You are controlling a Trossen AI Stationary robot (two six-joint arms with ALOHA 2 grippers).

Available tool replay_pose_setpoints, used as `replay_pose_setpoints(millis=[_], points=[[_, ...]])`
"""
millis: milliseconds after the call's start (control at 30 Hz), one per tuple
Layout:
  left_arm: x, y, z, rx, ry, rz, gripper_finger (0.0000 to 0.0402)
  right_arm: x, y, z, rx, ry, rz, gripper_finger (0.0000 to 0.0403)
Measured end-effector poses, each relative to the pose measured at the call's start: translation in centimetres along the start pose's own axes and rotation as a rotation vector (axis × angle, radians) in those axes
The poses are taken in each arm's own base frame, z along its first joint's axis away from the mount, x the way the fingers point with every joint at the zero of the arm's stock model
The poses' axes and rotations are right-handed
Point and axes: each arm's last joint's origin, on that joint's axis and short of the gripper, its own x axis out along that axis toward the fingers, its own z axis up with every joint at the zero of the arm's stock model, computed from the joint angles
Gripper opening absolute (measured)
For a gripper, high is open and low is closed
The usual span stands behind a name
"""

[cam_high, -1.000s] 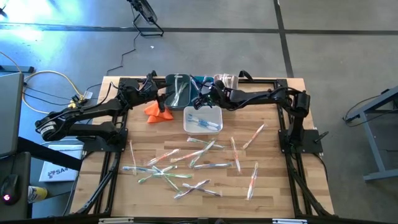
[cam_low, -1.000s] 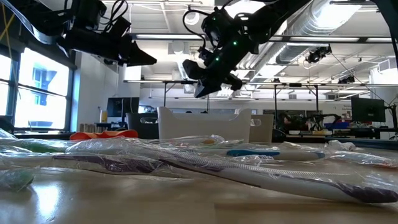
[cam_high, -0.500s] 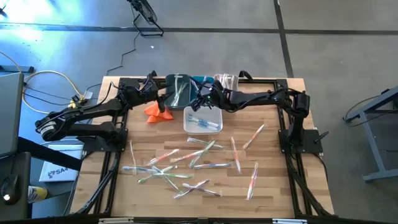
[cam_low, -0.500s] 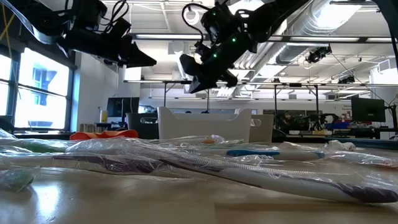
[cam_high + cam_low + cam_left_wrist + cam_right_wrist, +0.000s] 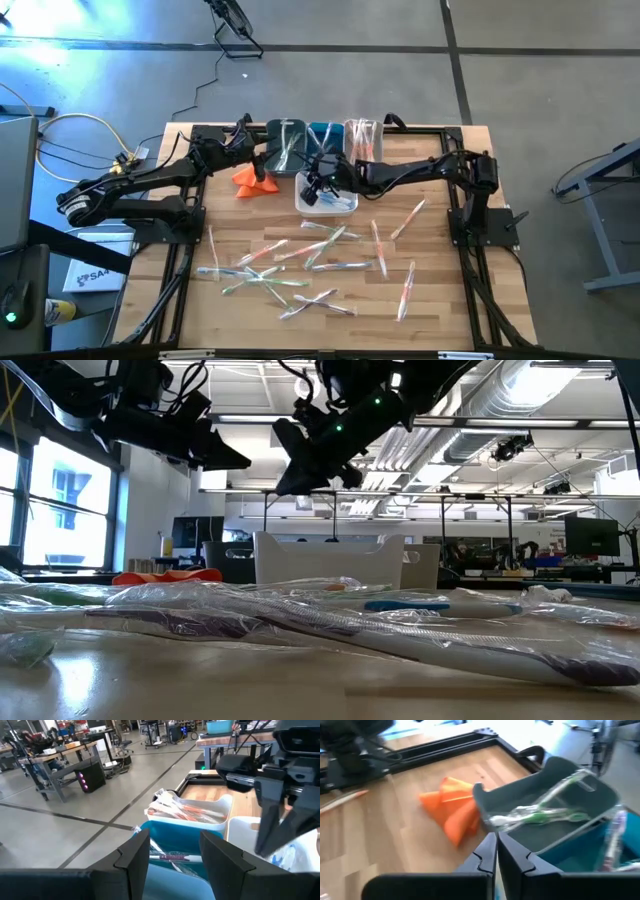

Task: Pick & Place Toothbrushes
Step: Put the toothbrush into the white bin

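Between picks: the right gripper hangs over the white bin, jaws pressed together, empty. Most toothbrushes lie scattered on the counter — next, reach one. Left gripper waits, jaws spread.

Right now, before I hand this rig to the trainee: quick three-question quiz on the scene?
1. True or false: the right gripper, above the white bin, has its fingers shut.
2. The left gripper, fingers open, hangs by: A the back bins; B the table's front edge; C the floor.
3. Fill in: the green toothbrush lies in the ___ bin.

Key: 1 true; 2 A; 3 grey.
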Motion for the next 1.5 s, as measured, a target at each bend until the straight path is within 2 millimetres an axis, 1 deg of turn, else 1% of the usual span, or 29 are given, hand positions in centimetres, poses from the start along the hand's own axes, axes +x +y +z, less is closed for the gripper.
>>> replay_pose_setpoints(millis=[333, 500, 567, 733, 833, 900, 1000, 1167, 1333, 1500], points=[[0.0, 0.0, -0.2, -0.004, 0.022, -0.004, 0.0167, 0.0, 0.1, 0.0, 0.007, 0.010, 0.031, 0.0009], [0.0, -0.1, -0.3, -0.005, 0.034, -0.002, 0.0167, -0.7, 0.4, 0.3, -0.001, 0.007, 0.044, 0.0009], [0.0, -0.1, -0.4, 0.002, 0.040, -0.004, 0.0167, -1.4, 0.4, 0.6, -0.009, 0.028, 0.055, 0.0009], [0.0, -0.1, -0.5, 0.002, 0.052, 0.002, 0.0167, -3.4, 0.3, 1.9, -0.032, 0.005, 0.071, 0.0009], [0.0, -0.1, -0.5, 0.001, 0.052, 0.001, 0.0167, -4.5, 0.0, 1.9, -0.032, -0.010, 0.076, 0.0009], [0.0, -0.1, -0.5, 0.000, 0.052, 0.001, 0.0167, -5.1, -0.1, 1.8, -0.013, -0.052, 0.089, 0.0009], [0.0, -0.1, -0.5, 0.000, 0.052, 0.001, 0.0167, -6.0, -0.4, 1.1, 0.005, -0.104, 0.129, 0.0009], [0.0, -0.1, -0.5, 0.000, 0.052, 0.000, 0.0167, -7.3, -1.1, -0.5, 0.022, -0.184, 0.164, 0.0009], [0.0, -0.1, -0.5, 0.000, 0.052, 0.000, 0.0167, -8.5, -1.7, -1.5, -0.011, -0.203, 0.166, 0.0009], [0.0, -0.1, -0.5, -0.001, 0.052, 0.000, 0.0167, -9.8, -1.7, -2.3, -0.037, -0.198, 0.197, 0.0009]])
